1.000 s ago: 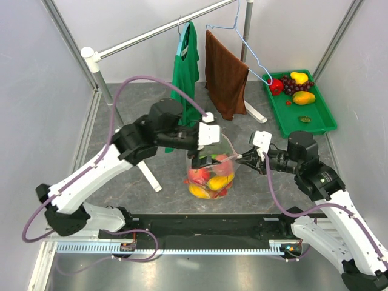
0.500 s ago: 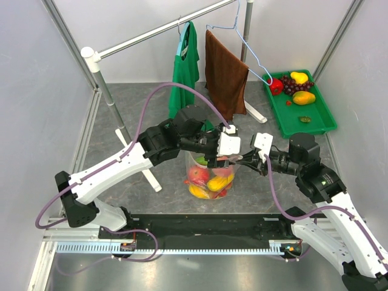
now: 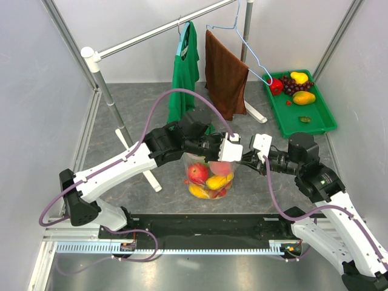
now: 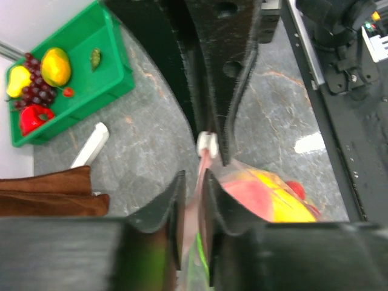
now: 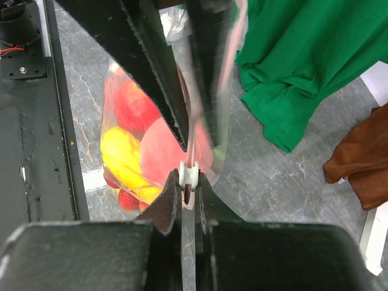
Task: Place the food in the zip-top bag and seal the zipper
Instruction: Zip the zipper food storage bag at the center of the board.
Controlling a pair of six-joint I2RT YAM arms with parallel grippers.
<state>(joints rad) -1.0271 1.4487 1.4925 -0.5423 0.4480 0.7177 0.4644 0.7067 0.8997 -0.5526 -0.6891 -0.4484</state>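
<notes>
The clear zip-top bag [image 3: 209, 179] hangs over the table with red, yellow and orange food [image 3: 206, 179] inside it. Its pink zipper [image 4: 195, 209] runs between the fingers of my left gripper [image 4: 193, 182], which is shut on it. A white slider [image 5: 189, 174] sits on the strip just at my right gripper's tips. My right gripper [image 5: 189, 183] is shut on the zipper's end behind that slider. In the top view the left gripper [image 3: 233, 157] and the right gripper [image 3: 243, 159] meet tip to tip above the bag. More food [image 3: 297, 86] lies in the green tray [image 3: 321, 124].
A green cloth [image 3: 185, 66] and a brown towel [image 3: 224, 76] hang from the rail behind the bag. A white rack foot [image 3: 148, 176] lies left of the bag. The black base rail [image 3: 200, 227] runs along the near edge.
My left gripper slid right along the bag's top edge to the right gripper and closed on the zipper strip. The bag's mouth narrowed. The right gripper stayed put.
</notes>
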